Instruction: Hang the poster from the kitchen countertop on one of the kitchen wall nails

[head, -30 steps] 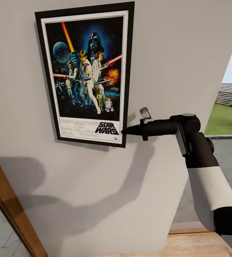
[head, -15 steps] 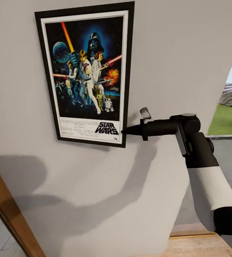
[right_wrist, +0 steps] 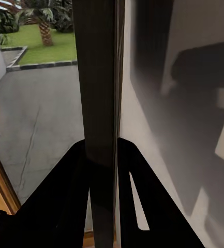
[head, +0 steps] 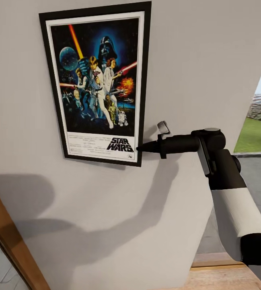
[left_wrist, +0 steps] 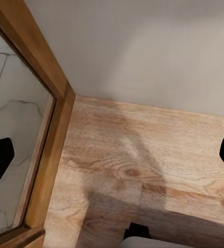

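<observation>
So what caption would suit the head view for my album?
Right claw pinching the lower corner of the framed poster against a plain grey wall.

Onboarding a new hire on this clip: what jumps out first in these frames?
The poster dominates: a framed Star Wars print held upright against the plain grey wall, high in the head view. The right gripper pinches its lower right edge, and the right wrist view shows the dark frame edge clamped between the fingers. A wooden door frame runs along the lower left, and a sunlit lawn shows past the wall's right edge.
</observation>
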You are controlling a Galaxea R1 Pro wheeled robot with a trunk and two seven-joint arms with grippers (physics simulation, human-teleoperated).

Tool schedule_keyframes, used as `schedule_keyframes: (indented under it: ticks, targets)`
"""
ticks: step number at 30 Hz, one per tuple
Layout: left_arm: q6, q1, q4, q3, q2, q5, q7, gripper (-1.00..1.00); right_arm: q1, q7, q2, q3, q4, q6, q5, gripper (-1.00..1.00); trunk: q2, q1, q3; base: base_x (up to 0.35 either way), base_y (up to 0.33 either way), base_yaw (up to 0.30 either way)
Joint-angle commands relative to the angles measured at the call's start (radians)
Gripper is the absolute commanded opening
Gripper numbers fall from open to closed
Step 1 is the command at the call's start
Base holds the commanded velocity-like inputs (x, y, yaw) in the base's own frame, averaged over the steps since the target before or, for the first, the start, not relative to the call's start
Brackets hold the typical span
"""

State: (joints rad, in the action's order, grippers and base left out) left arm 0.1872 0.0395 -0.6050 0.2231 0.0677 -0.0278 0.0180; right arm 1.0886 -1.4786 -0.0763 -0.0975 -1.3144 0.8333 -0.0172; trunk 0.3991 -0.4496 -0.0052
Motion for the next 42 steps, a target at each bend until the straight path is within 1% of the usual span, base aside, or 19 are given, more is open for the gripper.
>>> schedule_keyframes:
  ticks: [1,39,41,42]
  targets:
    - [0.001,0.000,-0.001,0.001,0.000,-0.003,0.002,1.00,0.001,-0.006,0.000,-0.001,0.000,0.014,-0.001,-1.00,0.001,0.000,-0.001,0.000,0.000,0.000]
    - [0.001,0.000,-0.001,0.001,0.000,-0.003,0.002,1.00,0.000,-0.005,-0.001,-0.006,-0.005,0.011,0.001,-1.00,0.001,0.000,-0.001,0.000,0.000,0.000]
    - [0.001,0.000,-0.001,0.001,0.000,-0.003,0.002,1.00,-0.001,-0.007,-0.002,-0.007,-0.007,0.007,0.002,-1.00,0.001,0.000,-0.001,0.000,0.000,0.000]
    - [0.001,0.000,-0.001,0.001,0.000,-0.003,0.002,1.00,-0.026,-0.008,-0.002,-0.006,-0.011,0.005,0.001,-1.00,0.001,0.000,-0.001,0.000,0.000,0.000]
